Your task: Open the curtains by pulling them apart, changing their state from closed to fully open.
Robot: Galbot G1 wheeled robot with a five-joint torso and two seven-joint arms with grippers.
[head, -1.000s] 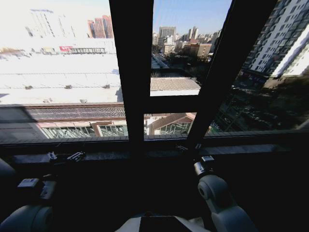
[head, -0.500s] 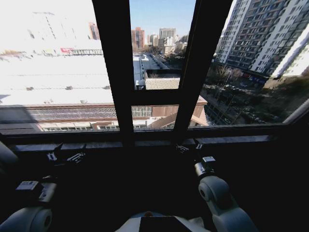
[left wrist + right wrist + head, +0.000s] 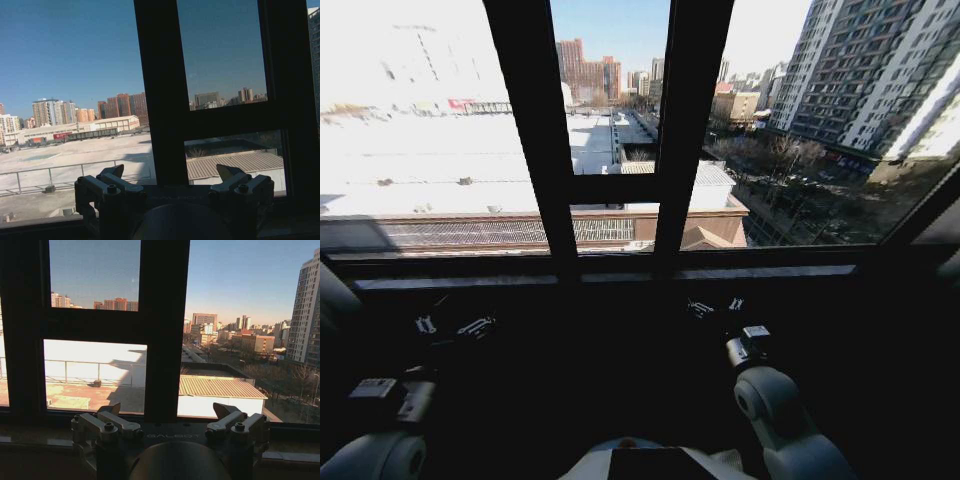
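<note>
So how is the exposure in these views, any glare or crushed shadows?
Head view: rooftops at left blown out white, window frame and both arms nearly black. Left wrist view: left gripper silhouetted against blue sky. Right wrist view: right gripper dim, backlit.

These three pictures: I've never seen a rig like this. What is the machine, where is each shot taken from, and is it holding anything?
This is a wheeled robot with two arms, facing a window. The head view looks forward and down: dark window frame bars stand before a sunlit city, and both arms are raised, with the grippers pointing forward at the window. The left gripper is on the left, the right gripper on the right. The other two pictures come from cameras on each wrist, looking past that arm's own metal fingers at the glass. In them the left gripper and right gripper have their fingers spread, holding nothing. No curtain fabric appears across the glass in these views.
</note>
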